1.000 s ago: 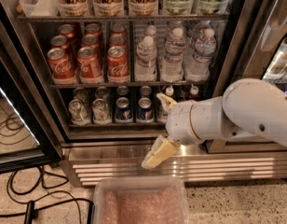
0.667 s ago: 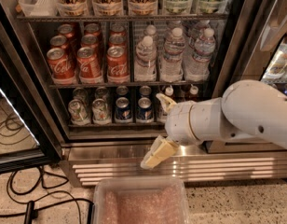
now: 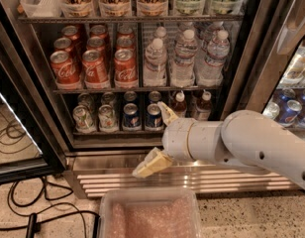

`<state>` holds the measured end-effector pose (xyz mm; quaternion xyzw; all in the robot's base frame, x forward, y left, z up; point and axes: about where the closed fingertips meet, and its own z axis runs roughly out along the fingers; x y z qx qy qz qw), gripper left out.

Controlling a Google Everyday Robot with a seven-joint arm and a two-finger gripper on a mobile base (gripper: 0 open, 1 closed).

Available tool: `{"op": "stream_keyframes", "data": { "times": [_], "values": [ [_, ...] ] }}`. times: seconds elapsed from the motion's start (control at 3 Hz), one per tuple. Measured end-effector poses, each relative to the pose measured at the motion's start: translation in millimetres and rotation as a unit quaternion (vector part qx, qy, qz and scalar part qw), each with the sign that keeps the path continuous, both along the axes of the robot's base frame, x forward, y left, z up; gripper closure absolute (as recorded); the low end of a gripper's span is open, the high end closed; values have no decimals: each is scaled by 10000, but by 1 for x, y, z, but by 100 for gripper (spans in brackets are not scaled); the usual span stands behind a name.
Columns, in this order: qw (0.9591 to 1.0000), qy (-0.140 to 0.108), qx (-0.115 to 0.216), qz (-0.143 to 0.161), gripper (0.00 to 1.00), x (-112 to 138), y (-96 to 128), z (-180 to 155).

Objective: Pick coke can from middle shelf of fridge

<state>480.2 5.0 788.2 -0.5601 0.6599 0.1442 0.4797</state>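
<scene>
Several red coke cans (image 3: 95, 68) stand in rows on the left half of the middle shelf (image 3: 137, 89) of the open fridge (image 3: 241, 63). The front row holds three cans, with more behind. My gripper (image 3: 151, 139) is below and right of them, in front of the bottom shelf and the base. Its cream fingers are spread wide, one fingertip (image 3: 141, 170) low over the grille and the other pointing up at the bottom shelf. It is open and holds nothing. The white arm reaches in from the right.
Water bottles (image 3: 184, 58) fill the middle shelf's right half. Blue Pepsi cans (image 3: 131, 117) and silver-green cans (image 3: 83, 118) stand below. Clear bins of bottles (image 3: 115, 1) sit on top. A plastic tray (image 3: 150, 214) is in front of the ribbed grille (image 3: 236, 180). The open door (image 3: 16, 113) and cables (image 3: 24, 202) are at left.
The gripper and wrist have shifted slightly left in front of the fridge base. The fingers stay spread and the cans have not moved.
</scene>
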Motion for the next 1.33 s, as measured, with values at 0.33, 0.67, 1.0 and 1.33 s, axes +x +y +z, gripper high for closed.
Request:
{"op": "stream_keyframes", "data": {
  "times": [0.33, 0.67, 1.0, 1.33],
  "values": [
    [9980, -160, 614, 59, 0, 19, 30, 0],
    [9927, -143, 1188, 127, 0, 35, 53, 2],
    [9875, -35, 1552, 264, 0, 44, 77, 2],
    [9873, -65, 1572, 218, 0, 38, 78, 3]
  ]
}}
